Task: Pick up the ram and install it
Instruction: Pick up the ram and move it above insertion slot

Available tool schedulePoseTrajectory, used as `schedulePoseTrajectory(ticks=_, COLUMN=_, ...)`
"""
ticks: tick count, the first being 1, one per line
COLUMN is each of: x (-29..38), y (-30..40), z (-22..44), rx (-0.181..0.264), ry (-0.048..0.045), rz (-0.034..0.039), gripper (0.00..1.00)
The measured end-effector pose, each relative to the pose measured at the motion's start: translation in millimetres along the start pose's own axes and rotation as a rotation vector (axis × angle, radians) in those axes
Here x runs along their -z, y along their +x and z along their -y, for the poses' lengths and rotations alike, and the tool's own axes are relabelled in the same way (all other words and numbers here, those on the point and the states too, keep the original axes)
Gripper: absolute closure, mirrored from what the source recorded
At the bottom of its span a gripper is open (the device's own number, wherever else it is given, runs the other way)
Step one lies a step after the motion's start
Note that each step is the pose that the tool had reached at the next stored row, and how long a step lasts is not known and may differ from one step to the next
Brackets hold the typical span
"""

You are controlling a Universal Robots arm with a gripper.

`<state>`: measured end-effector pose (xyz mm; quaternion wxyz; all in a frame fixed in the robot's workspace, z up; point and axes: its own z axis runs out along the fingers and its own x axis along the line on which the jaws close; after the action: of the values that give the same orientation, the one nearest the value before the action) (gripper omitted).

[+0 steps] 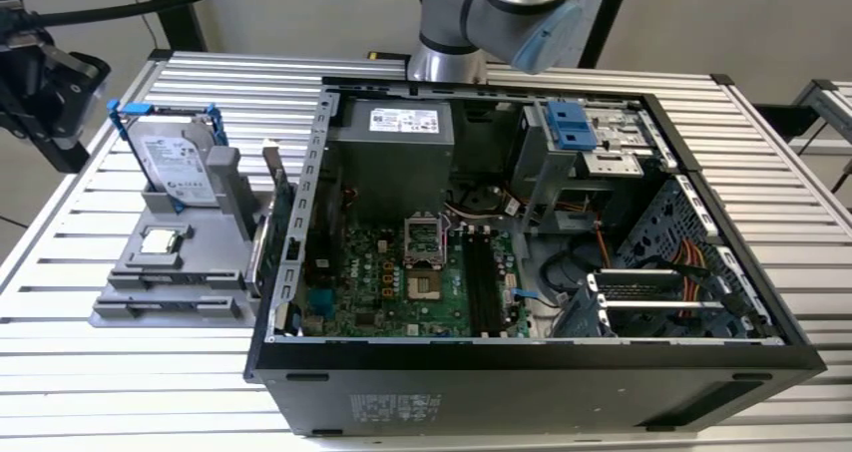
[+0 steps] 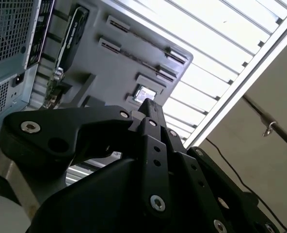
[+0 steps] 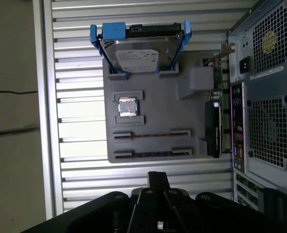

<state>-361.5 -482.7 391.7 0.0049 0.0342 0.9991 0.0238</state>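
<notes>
Your gripper [image 3: 158,175]: jaws pressed together, holding nothing. Ram [image 3: 152,134] on edge in grey holder [image 3: 167,111], long axis parallel to holder's near edge.

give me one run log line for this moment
phase: pre-grasp | gripper: shut, empty, near grey fixture | ram: in fixture slot, not picked

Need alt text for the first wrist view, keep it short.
Black tool, shut and empty, in the foreground, facing a grey plastic parts holder on a slatted aluminium table. The holder carries a silver hard drive with blue handles and a small square silver processor chip; a grey perforated computer case stands beside it.
</notes>
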Motion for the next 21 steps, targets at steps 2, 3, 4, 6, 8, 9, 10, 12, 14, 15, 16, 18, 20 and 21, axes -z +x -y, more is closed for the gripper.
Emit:
schedulePoseTrajectory(ticks=2, x=0.0, y=-0.7, z=0.5, rx=0.003, ry=0.0000, rz=-0.0004, gripper=1.00)
schedulePoseTrajectory(ticks=3, x=0.0, y=-1.1, z=0.8, rx=0.006, ry=0.0000, rz=-0.0007, gripper=1.00)
schedulePoseTrajectory(ticks=4, x=0.0, y=-1.4, z=1.1, rx=0.008, ry=0.0000, rz=-0.0009, gripper=1.00)
schedulePoseTrajectory(ticks=6, x=0.1, y=-2.0, z=1.6, rx=0.012, ry=0.0000, rz=-0.0012, gripper=1.00)
schedulePoseTrajectory(ticks=8, x=0.1, y=-2.5, z=2.2, rx=0.017, ry=-0.0001, rz=-0.0016, gripper=1.00)
schedulePoseTrajectory(ticks=9, x=0.1, y=-2.7, z=2.5, rx=0.019, ry=-0.0001, rz=-0.0017, gripper=1.00)
schedulePoseTrajectory(ticks=10, x=0.1, y=-2.8, z=2.9, rx=0.021, ry=-0.0001, rz=-0.0019, gripper=1.00)
schedulePoseTrajectory(ticks=12, x=0.2, y=-3.0, z=4.4, rx=0.023, ry=-0.0001, rz=-0.0020, gripper=1.00)
schedulePoseTrajectory(ticks=14, x=0.2, y=-3.1, z=5.9, rx=0.024, ry=-0.0002, rz=-0.0020, gripper=1.00)
schedulePoseTrajectory(ticks=15, x=0.3, y=-3.2, z=6.6, rx=0.024, ry=-0.0001, rz=-0.0021, gripper=1.00)
schedulePoseTrajectory(ticks=16, x=0.3, y=-3.3, z=7.4, rx=0.025, ry=-0.0001, rz=-0.0022, gripper=1.00)
schedulePoseTrajectory(ticks=18, x=0.4, y=-3.5, z=8.9, rx=0.026, ry=-0.0001, rz=-0.0024, gripper=1.00)
schedulePoseTrajectory(ticks=20, x=0.4, y=-3.6, z=10.3, rx=0.027, ry=-0.0001, rz=-0.0025, gripper=1.00)
schedulePoseTrajectory(ticks=21, x=0.4, y=-3.7, z=10.8, rx=0.027, ry=-0.0002, rz=-0.0026, gripper=1.00)
